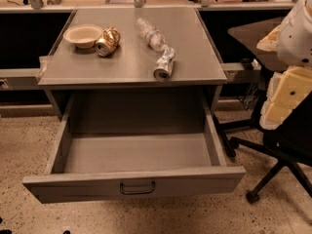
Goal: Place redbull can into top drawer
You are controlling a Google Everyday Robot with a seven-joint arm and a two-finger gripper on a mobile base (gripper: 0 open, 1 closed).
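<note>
Our gripper (285, 94) hangs at the far right, well apart from the redbull can (165, 64); it is released. We judge it best to come down and close across the can's narrow body, since it may roll. It lies sideways near the front of the desk (97, 67), above the open top drawer (73, 188): slim, silver, faintly blue, dark round end toward us.

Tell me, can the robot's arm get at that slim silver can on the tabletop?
Probably yes: the redbull can lies near the front edge of the table with nothing above it, only a bottle close behind. The arm shows at the right; its gripper is in view.
</note>
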